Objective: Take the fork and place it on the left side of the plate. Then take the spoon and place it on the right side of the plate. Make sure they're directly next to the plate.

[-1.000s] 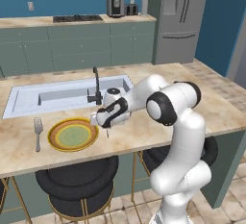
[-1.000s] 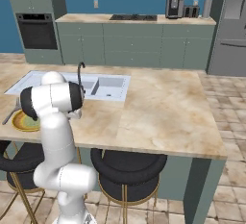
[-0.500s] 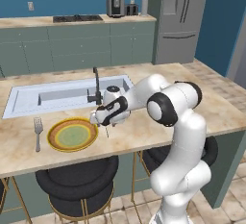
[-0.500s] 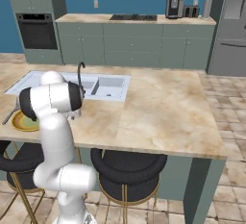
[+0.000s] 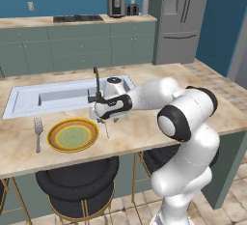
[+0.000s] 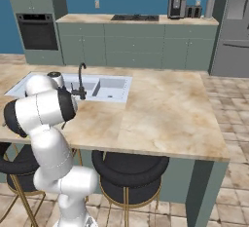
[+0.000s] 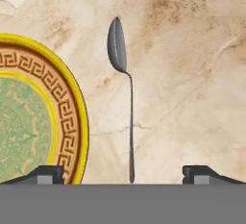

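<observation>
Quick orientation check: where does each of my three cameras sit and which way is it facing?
Left base view: behind-left, looking forward-down at plate, fork, spoon; the arm rises at lower right.
Right base view: behind-right, over the island counter; the arm stands at lower left.
Hand view: looks straight down past open gripper at the spoon beside the plate.
Both base views share sink.

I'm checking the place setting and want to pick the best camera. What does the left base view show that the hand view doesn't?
Left base view alone: the fork lying left of the plate, the sink and the arm. Hand view alone: the spoon's oval bowl and thin handle flat on the counter, just off the plate's rim, between the gripper's open tips. Both: the plate, the spoon and the marbled counter.
</observation>
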Available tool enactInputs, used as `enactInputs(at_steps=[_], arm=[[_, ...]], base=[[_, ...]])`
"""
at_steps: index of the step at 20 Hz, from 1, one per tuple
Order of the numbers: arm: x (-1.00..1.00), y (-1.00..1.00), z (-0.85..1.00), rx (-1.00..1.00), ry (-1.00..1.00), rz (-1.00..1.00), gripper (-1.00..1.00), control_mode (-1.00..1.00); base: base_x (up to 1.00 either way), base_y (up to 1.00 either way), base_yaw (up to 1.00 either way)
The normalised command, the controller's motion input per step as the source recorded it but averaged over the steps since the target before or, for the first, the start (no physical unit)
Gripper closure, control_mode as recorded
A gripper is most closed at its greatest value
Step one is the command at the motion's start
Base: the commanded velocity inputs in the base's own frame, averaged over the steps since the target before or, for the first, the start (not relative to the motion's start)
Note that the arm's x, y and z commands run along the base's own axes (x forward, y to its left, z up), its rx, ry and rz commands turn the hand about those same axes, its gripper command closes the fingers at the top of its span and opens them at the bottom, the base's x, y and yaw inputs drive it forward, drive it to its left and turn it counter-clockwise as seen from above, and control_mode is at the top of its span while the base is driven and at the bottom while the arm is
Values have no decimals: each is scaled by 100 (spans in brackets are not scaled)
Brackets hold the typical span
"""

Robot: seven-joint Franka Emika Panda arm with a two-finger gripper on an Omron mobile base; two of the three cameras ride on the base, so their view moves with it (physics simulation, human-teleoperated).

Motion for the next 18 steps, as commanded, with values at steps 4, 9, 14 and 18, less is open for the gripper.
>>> enactInputs(at_steps=[4,9,14,18], arm=[[-82,-18,41,0,0,0,-100,-100],[-100,-35,33,0,0,0,-100,-100],[-100,-49,35,0,0,0,-100,-100],[-100,-35,50,1,0,0,-100,-100]], base=[[0,0,0],[0,0,0],[0,0,0],[0,0,0]])
